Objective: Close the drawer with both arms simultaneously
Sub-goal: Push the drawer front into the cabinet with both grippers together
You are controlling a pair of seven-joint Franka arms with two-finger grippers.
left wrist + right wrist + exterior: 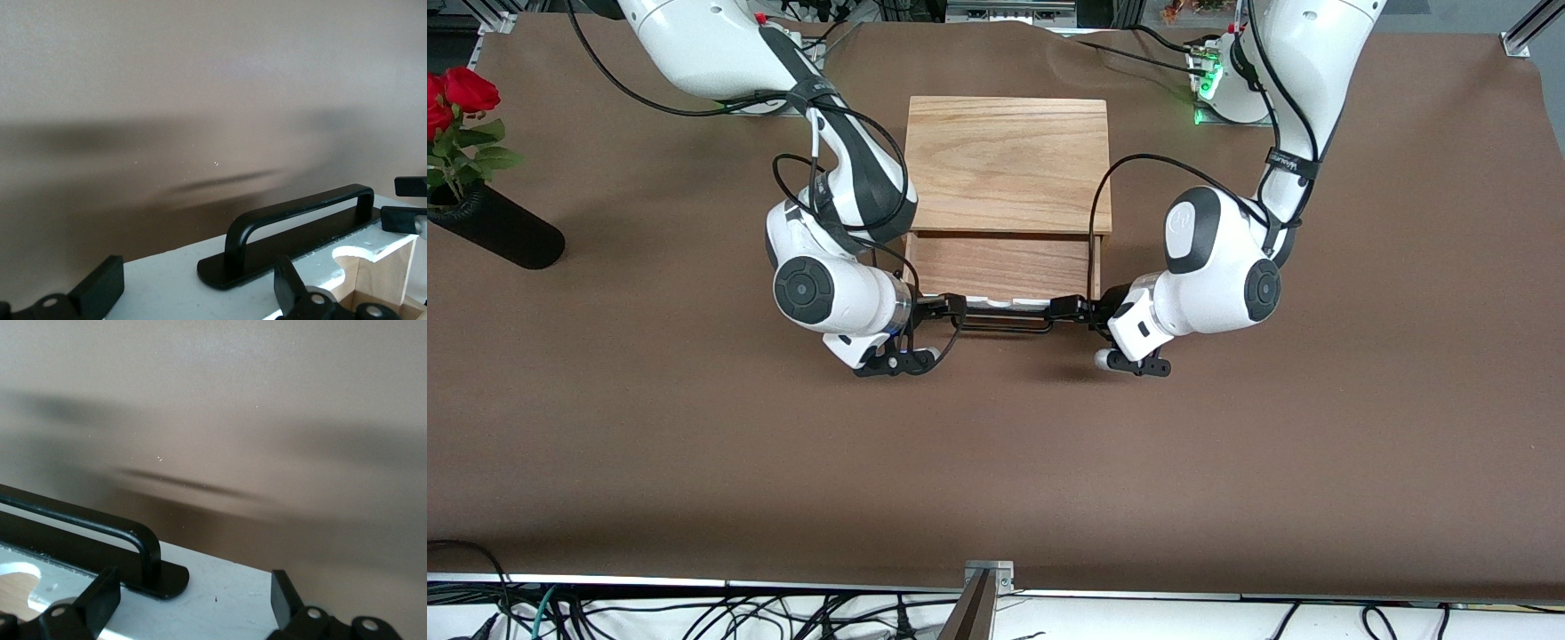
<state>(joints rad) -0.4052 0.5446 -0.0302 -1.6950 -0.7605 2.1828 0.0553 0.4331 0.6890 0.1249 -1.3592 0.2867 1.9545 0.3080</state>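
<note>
The wooden box (1009, 160) stands mid-table between both arms. The drawer (1000, 267) is pulled out toward the front camera, with its white front panel (996, 303) and black bar handle (1005, 327) leading. My right gripper (951, 309) is open at the panel's end toward the right arm; in the right wrist view its fingers (100, 597) flank the white panel (220, 597) beside the handle (87, 520). My left gripper (1069, 309) is open at the other end; its fingers (100, 288) flank the panel (167, 280) near the handle (300, 213).
A black vase (498, 227) with red roses (454, 102) lies at the right arm's end of the brown table (996, 462). The right gripper's fingers (410, 200) show at the panel's other end in the left wrist view.
</note>
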